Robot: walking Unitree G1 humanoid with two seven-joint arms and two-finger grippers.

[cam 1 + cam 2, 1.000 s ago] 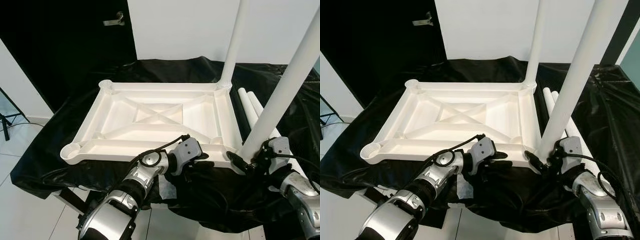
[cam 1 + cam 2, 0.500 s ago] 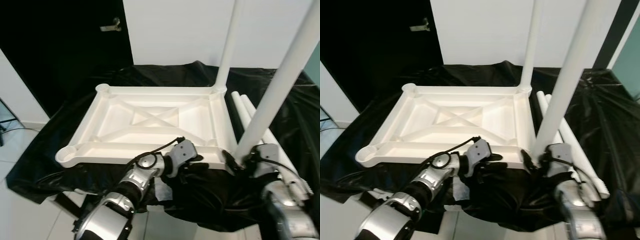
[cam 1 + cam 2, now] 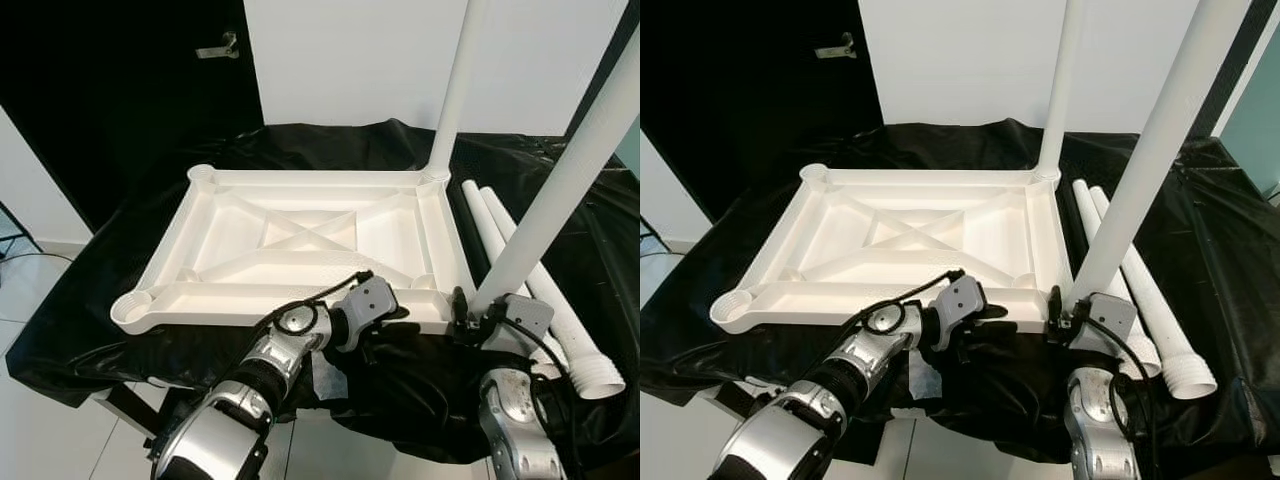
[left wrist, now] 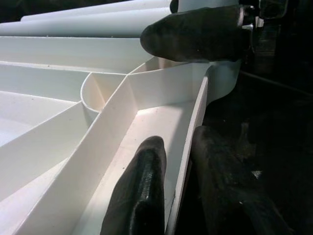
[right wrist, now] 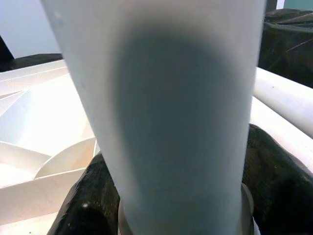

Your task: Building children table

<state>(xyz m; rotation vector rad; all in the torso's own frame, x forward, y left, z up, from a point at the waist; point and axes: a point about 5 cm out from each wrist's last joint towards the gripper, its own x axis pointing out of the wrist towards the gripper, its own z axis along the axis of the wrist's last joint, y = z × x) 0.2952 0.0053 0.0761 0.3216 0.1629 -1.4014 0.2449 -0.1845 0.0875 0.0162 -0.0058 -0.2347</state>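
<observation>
1. The white tabletop (image 3: 310, 240) lay upside down on the black cloth (image 3: 120, 330), ribs up, directly ahead of both my grippers.
2. A far leg (image 3: 455, 90) stood upright in the far right corner socket, well beyond my right gripper.
3. The near leg (image 3: 560, 190) rose from the near right corner, its long axis tilted up and to the right. Judgement: it must go vertical to seat squarely.
4. Two spare legs (image 3: 520, 250) lay on the cloth just right of the top.
5. My right gripper (image 3: 478, 318) was clamped around the near leg's base, at the socket.
6. My left gripper (image 4: 178, 161) pinched the top's near rim, one finger inside, one outside, left of that socket.
</observation>
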